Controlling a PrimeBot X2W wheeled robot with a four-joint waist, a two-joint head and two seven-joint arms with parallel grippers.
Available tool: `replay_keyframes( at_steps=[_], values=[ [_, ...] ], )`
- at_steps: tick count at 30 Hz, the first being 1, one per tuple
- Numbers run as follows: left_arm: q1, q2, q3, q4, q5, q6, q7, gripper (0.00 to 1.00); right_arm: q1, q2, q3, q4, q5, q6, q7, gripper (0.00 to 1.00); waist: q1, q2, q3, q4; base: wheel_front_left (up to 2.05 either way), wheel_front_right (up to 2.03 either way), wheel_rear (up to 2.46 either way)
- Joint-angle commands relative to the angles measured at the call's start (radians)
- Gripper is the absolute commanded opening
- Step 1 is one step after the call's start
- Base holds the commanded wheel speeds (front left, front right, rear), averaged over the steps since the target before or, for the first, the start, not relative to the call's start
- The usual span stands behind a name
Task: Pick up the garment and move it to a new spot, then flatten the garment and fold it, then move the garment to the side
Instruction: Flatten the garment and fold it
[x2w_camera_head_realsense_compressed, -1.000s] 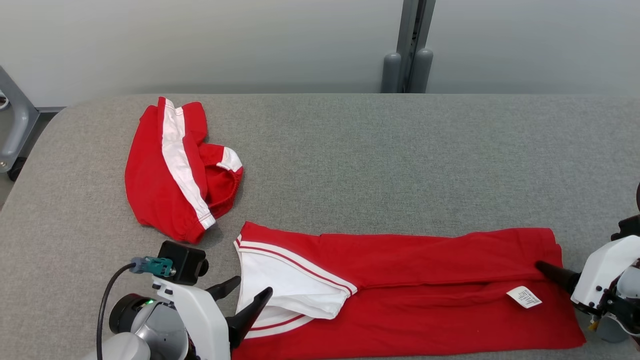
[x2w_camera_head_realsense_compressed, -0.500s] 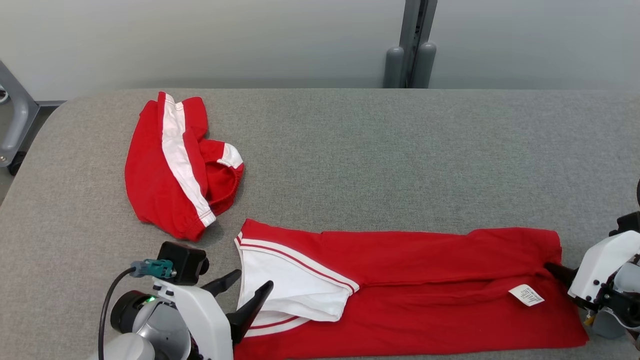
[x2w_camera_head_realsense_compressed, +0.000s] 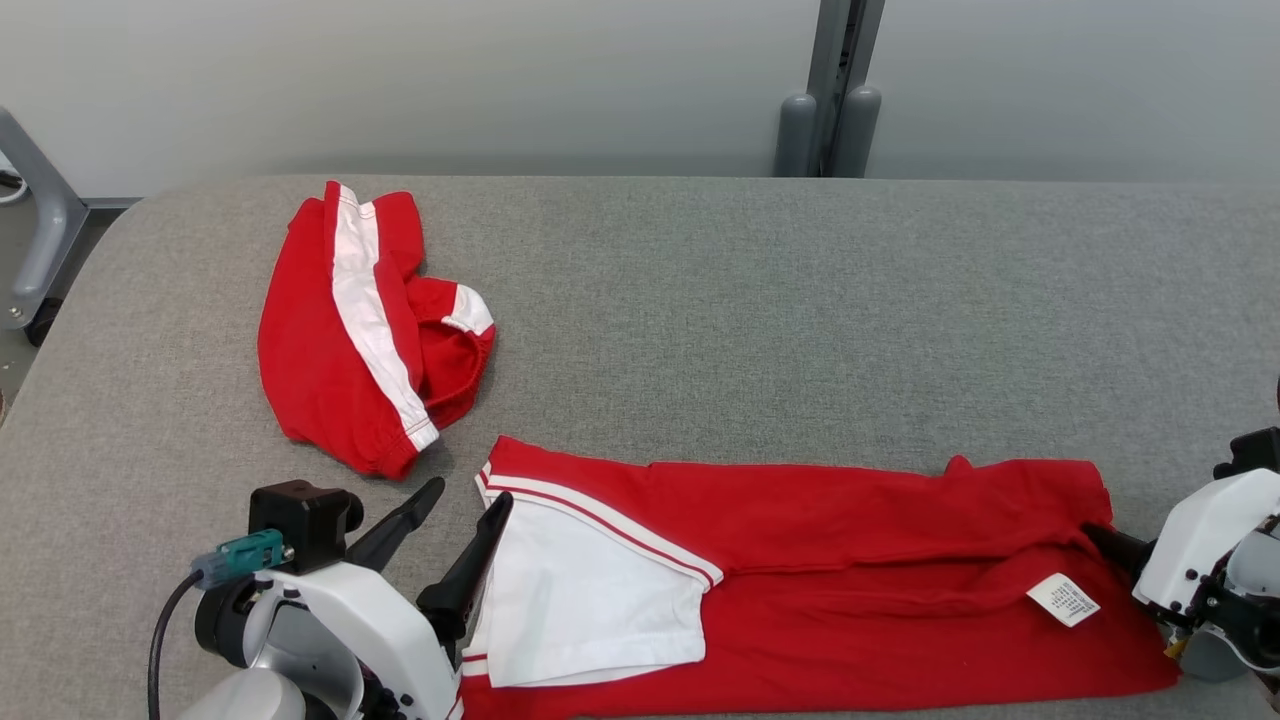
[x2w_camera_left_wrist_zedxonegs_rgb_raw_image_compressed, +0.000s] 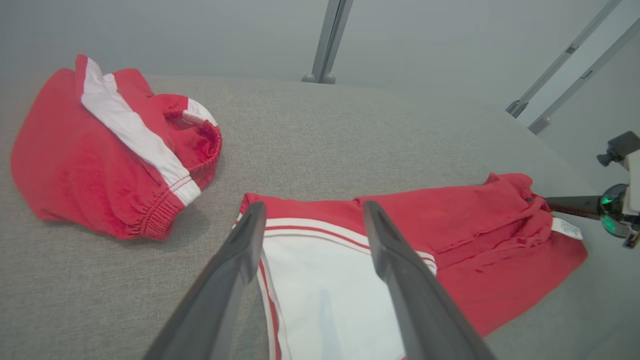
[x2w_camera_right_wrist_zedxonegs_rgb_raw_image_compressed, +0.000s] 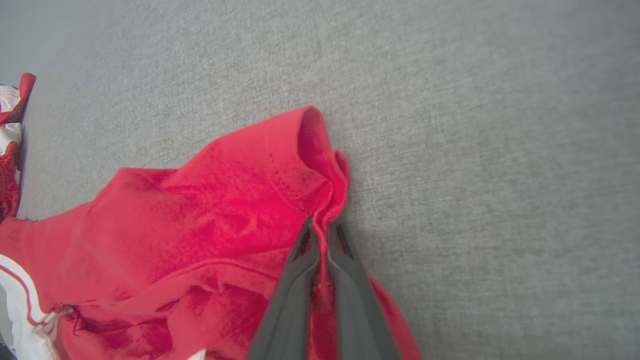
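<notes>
Half done: flat red-and-white cloth garment (x2w_camera_head_realsense_compressed: 850, 540) is pinched by right gripper (x2w_camera_head_realsense_compressed: 1097, 532) at front edge of grey fabric bench (x2w_camera_head_realsense_compressed: 700, 300); left gripper (x2w_camera_head_realsense_compressed: 470, 492) is spread; fold pending.

- Two claws: the left claw (x2w_camera_head_realsense_compressed: 469, 491) and the right claw (x2w_camera_head_realsense_compressed: 1092, 532).
- Two red-and-white garments: the long garment (x2w_camera_head_realsense_compressed: 850, 540) between the claws, the bunched garment (x2w_camera_head_realsense_compressed: 340, 340) just beyond the left claw.
- One white label (x2w_camera_head_realsense_compressed: 1063, 600), just beside the right claw.
- One grey table (x2w_camera_head_realsense_compressed: 800, 300) under both claws.

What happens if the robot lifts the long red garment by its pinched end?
Probably floppy: the long red garment bunches where the right gripper pinches it. Likely light too: thin layers lie flat on the table.
</notes>
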Motion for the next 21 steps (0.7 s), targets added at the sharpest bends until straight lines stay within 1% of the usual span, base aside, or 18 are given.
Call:
replay_keyframes(
  at_steps=[1,2,6,8,12,16,21],
  values=[
    [0.016,-0.006,0.009,0.010,0.011,0.006,-0.024,1.00,0.012,-0.014,-0.010,-0.011,0.002,0.001,-0.020,0.00,0.0000,-0.0001,-0.001,0.002,0.00,0.00,0.00],
    [0.016,-0.006,0.009,0.010,0.011,0.006,-0.024,1.00,0.012,-0.014,-0.010,-0.011,0.002,0.001,-0.020,0.00,0.0000,-0.0001,-0.001,0.002,0.00,0.00,0.00],
    [0.037,-0.025,0.027,0.028,0.006,0.006,-0.086,1.00,0.020,-0.043,-0.023,-0.033,-0.002,0.001,-0.045,0.00,0.0000,-0.0001,-0.003,0.006,0.00,0.00,0.00],
    [0.048,-0.044,0.045,0.034,-0.015,-0.006,-0.119,1.00,0.024,-0.058,-0.031,-0.042,-0.002,0.001,-0.053,0.00,0.0000,-0.0001,-0.003,0.006,0.00,0.00,0.00],
    [0.066,-0.061,0.064,0.068,-0.019,-0.025,-0.181,1.00,0.030,-0.089,-0.045,-0.047,-0.002,0.001,-0.063,0.00,0.0000,-0.0001,-0.003,0.003,0.00,0.00,0.00],
    [0.073,-0.073,0.065,0.102,0.009,-0.031,-0.238,1.00,0.031,-0.119,-0.061,-0.038,-0.002,0.001,-0.077,0.00,0.0000,-0.0001,-0.005,-0.003,0.00,0.00,0.00],
    [0.070,-0.099,0.062,0.144,0.043,-0.039,-0.279,1.00,0.020,-0.154,-0.076,-0.021,-0.014,0.001,-0.097,0.00,0.0000,-0.0001,-0.005,-0.016,0.00,0.00,0.00]
  ],
)
